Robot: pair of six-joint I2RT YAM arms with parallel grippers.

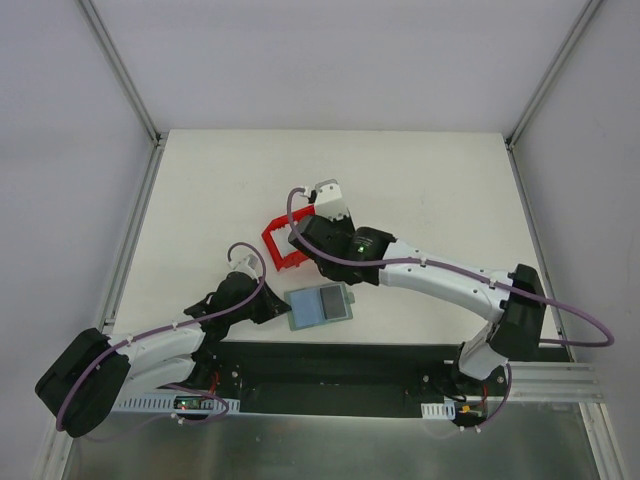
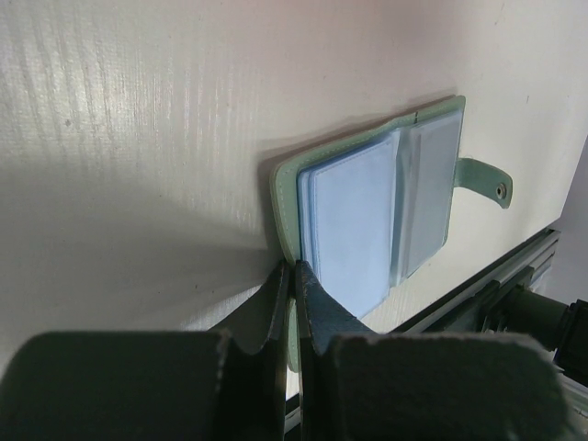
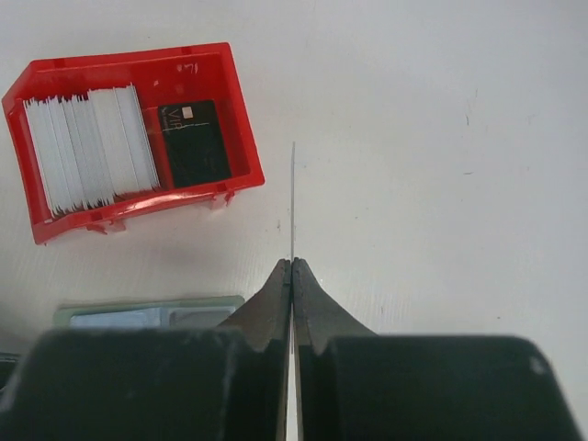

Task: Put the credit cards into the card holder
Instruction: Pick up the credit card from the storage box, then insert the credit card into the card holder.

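Red bin (image 3: 119, 60): row of white cards (image 3: 87, 147) standing on edge, one dark card (image 3: 195, 142) flat at its 3 o'clock end. Bin sits at 11 o'clock from the card holder (image 2: 354, 220).

Holder lies open near the table's (image 1: 420, 190) 6 o'clock edge. Long axis 9 to 3, strap (image 2: 482, 177) pointing to 3.

Left arm lies low from 7 o'clock, left gripper (image 2: 292, 276) clamped on the holder's 9 o'clock cover edge.

Right arm reaches in from 4 o'clock. Right gripper (image 3: 292, 271) pinches one credit card (image 3: 292, 202), seen edge-on, beside the bin.
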